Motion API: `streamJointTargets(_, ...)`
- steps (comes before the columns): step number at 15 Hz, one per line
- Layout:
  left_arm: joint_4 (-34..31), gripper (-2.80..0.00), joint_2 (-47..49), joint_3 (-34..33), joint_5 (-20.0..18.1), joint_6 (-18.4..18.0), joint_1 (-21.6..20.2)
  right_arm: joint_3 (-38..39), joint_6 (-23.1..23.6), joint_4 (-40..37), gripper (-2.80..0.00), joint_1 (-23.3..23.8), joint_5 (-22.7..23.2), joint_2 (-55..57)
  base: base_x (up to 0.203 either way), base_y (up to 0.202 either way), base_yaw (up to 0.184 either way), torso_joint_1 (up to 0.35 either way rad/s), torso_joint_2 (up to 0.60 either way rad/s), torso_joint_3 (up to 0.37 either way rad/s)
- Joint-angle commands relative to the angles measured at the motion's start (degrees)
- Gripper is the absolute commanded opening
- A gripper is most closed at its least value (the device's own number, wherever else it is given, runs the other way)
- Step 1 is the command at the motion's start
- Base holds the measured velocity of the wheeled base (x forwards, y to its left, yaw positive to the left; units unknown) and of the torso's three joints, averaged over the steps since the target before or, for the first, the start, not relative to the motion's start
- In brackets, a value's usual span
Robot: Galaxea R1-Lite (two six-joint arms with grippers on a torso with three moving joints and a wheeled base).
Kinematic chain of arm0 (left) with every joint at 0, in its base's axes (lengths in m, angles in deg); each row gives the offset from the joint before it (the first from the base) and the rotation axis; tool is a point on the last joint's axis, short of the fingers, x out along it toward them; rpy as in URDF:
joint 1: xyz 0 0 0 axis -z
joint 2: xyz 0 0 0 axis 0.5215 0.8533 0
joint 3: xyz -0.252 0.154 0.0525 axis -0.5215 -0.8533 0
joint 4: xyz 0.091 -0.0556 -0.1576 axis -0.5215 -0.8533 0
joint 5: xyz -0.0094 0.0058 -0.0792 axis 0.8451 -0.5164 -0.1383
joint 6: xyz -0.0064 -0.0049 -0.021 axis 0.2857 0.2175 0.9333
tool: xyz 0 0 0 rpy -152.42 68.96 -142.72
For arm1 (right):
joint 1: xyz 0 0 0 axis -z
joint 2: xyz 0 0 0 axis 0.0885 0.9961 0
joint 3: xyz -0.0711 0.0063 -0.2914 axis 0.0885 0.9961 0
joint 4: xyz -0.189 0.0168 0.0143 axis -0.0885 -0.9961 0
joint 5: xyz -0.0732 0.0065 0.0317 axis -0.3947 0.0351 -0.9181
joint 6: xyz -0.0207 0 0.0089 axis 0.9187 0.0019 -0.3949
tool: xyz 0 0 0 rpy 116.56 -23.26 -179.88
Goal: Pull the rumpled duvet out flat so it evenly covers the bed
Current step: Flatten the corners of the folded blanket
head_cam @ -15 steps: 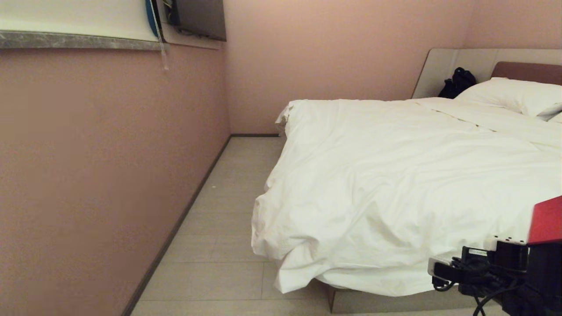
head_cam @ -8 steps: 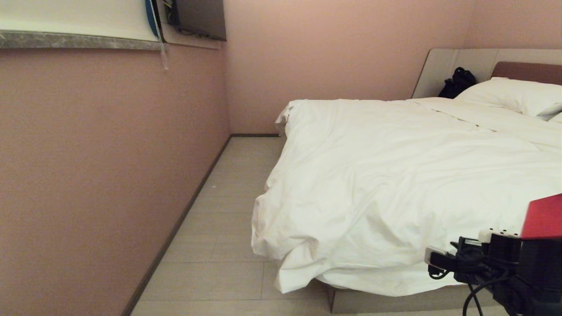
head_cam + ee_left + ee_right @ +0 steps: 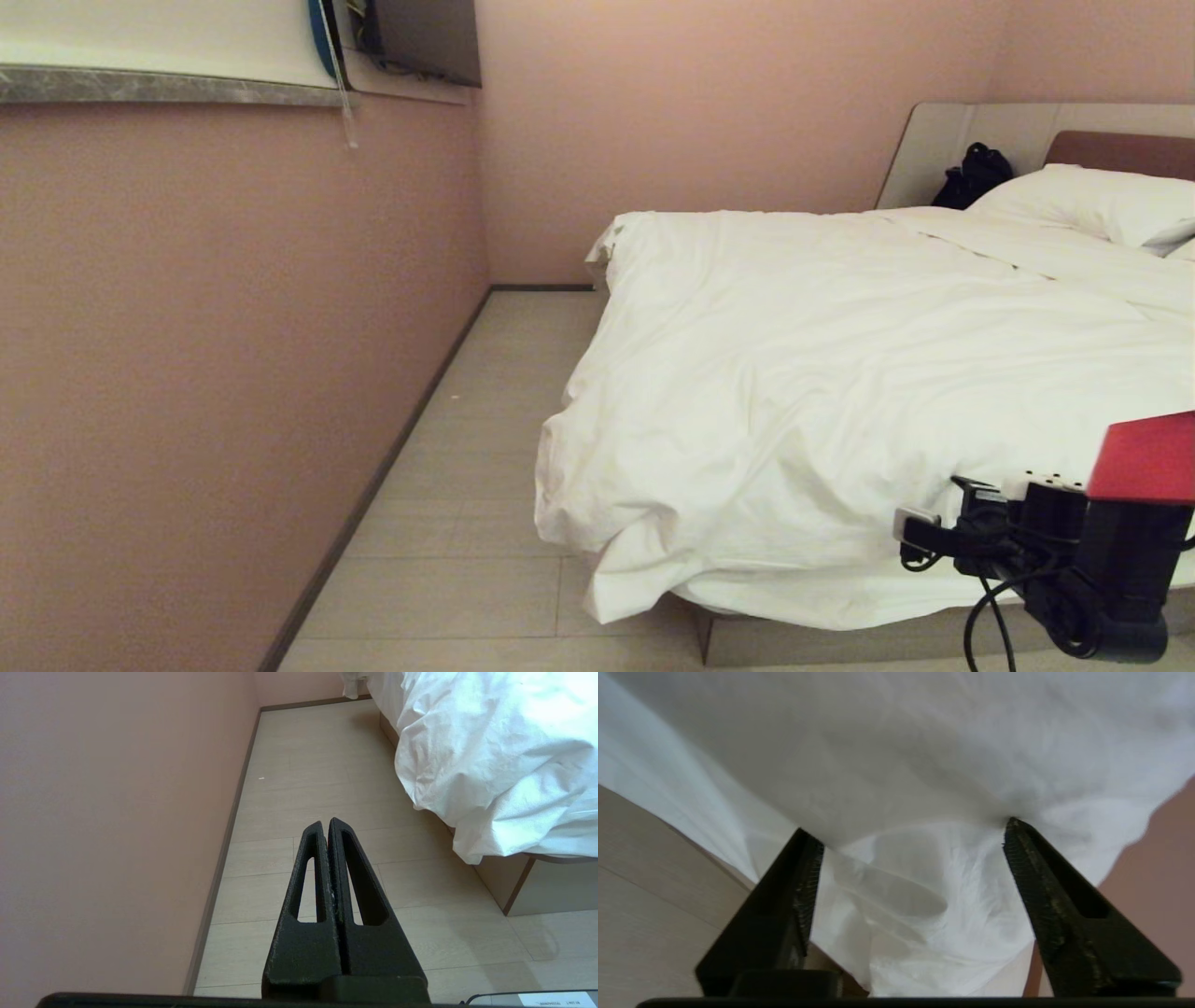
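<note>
The white duvet [image 3: 840, 373] lies spread over the bed [image 3: 840, 644], wrinkled, with its near left corner bunched and hanging over the base. My right arm [image 3: 1074, 551] is at the duvet's near edge at the lower right. In the right wrist view the right gripper [image 3: 908, 828] is open, its fingertips [image 3: 1017, 833] against the duvet [image 3: 901, 742] and loose folds lying between the jaws, not pinched. The left gripper [image 3: 325, 823] is shut on nothing and hangs parked over the floor beside the bed's corner, apart from the duvet [image 3: 490, 742].
A pink wall [image 3: 233, 327] runs along the left, leaving a narrow floor aisle [image 3: 485, 467] beside the bed. A white pillow [image 3: 1092, 201] and a black bag [image 3: 971, 177] sit by the brown headboard [image 3: 1120, 149]. A dark screen [image 3: 420, 37] hangs high on the wall.
My right arm has shifted a little to the left along the duvet's near edge, and more of it shows. The duvet and the left arm have not visibly moved.
</note>
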Motion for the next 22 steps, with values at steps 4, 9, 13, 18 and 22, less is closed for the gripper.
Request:
streamJointTargets(4,0.00,-2.80,0.03,0.00,-0.01,-0.02,-0.01,-3.74,1.31,-3.77,0.00,0.05,-0.03,1.22,0.000,0.000,0.000,0.000,0.00,0.000)
streamJointTargets(9,0.00,-2.80,0.01,0.00,-0.01,-0.02,-0.01,-8.05,1.31,-7.89,0.00,-0.01,-0.99,1.32,0.000,0.000,0.000,0.000,0.00,0.000)
streamJointTargets(13,0.00,-2.80,0.01,0.00,-0.01,-0.02,-0.01,-9.97,3.19,-7.87,0.00,-0.04,-1.09,1.71,0.000,0.000,0.000,0.000,0.00,0.000)
streamJointTargets(18,0.00,-2.80,0.01,0.00,-0.01,-0.02,0.08,-10.35,7.28,-7.27,0.00,-0.20,-3.17,0.57,0.000,0.000,0.000,0.000,0.00,0.000)
streamJointTargets(22,0.00,-2.80,0.01,0.00,-0.01,-0.02,0.02,-12.62,8.08,-4.00,0.00,-0.21,-3.29,2.06,0.000,0.000,0.000,0.000,0.00,0.000)
